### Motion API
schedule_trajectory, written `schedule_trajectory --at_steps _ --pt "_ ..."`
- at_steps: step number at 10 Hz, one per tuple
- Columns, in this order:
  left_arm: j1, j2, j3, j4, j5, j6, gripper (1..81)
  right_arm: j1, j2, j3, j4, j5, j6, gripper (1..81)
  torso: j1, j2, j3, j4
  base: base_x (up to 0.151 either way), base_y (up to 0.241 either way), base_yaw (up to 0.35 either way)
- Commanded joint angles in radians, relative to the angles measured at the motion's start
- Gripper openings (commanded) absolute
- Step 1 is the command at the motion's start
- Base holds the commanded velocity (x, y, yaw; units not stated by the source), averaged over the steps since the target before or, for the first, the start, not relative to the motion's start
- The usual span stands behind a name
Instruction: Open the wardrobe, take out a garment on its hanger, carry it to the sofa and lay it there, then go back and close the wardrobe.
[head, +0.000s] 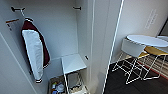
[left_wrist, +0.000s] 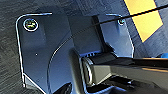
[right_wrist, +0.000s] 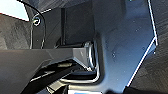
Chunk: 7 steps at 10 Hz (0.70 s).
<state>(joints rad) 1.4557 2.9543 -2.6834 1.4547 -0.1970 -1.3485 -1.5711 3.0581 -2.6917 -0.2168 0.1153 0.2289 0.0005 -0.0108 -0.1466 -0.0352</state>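
The wardrobe (head: 82, 37) stands open with only the maroon jacket (head: 33, 51) hanging on its rail so garments can be reached; whether either gripper is apart or together, I cannot tell.

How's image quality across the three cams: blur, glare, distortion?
Head view: soft blur overall, wide-angle bend in the wardrobe door edges, bright edge glare on the open door, maroon jacket still readable. Left wrist view: dim, bluish, blurred; saturated yellow patch. Right wrist view: dark, blurred, blown-out white corner.

Smooth matt white wardrobe (head: 67, 30) panels; cloth maroon jacket (head: 35, 50).
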Motion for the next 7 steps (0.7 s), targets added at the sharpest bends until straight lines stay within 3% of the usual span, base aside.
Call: schedule_trajectory --at_steps 1,7 --pt "-0.031 0.000 0.004 0.000 0.034 -0.003 81.1 0.027 0.001 0.001 -0.004 -0.052 0.000 81.1 0.000 0.000 0.000 0.000 0.000 0.000 0.307" --pt "-0.031 0.002 0.004 0.003 0.027 -0.003 81.1 0.028 0.003 -0.002 -0.004 -0.052 0.000 81.1 0.000 0.000 0.000 0.000 0.000 0.000 0.307"
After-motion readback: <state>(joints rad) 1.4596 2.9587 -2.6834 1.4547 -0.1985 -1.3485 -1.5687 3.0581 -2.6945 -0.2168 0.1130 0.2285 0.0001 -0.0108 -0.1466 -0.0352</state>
